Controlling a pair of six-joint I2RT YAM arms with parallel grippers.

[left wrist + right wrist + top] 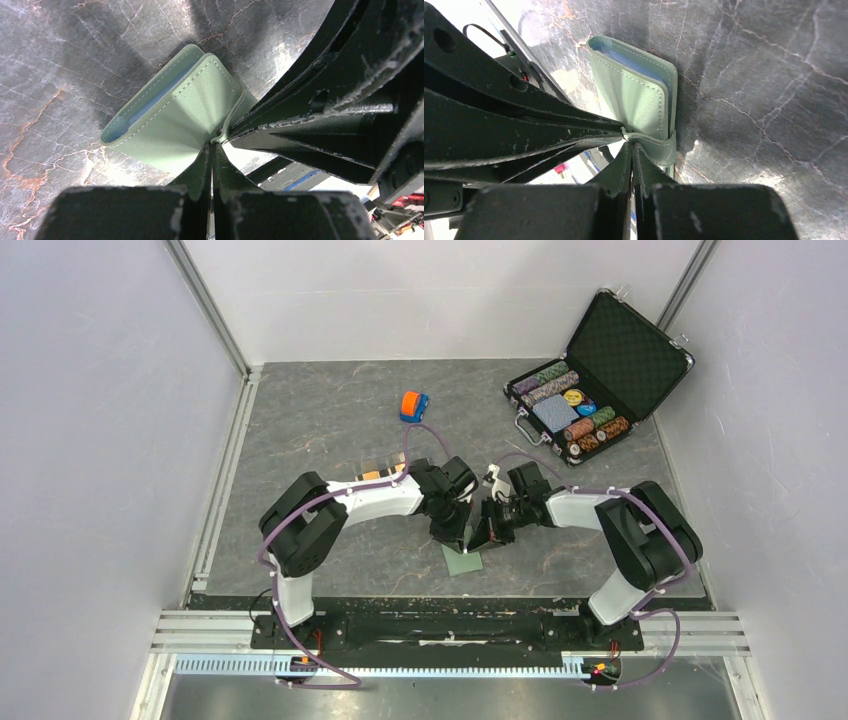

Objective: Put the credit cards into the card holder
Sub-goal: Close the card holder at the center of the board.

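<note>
card holder (180,115), flap clenched by left gripper (211,152) and right gripper (631,149), tips meeting

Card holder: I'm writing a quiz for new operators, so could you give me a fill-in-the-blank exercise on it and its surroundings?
1. The card holder is pinched in shut jaws by ___ of the two arms.
2. Its outside is sage green and its lining is pale ___.
3. The chip case at the table's far right stands with its lid ___.
Missing words: both; blue; open.
</note>
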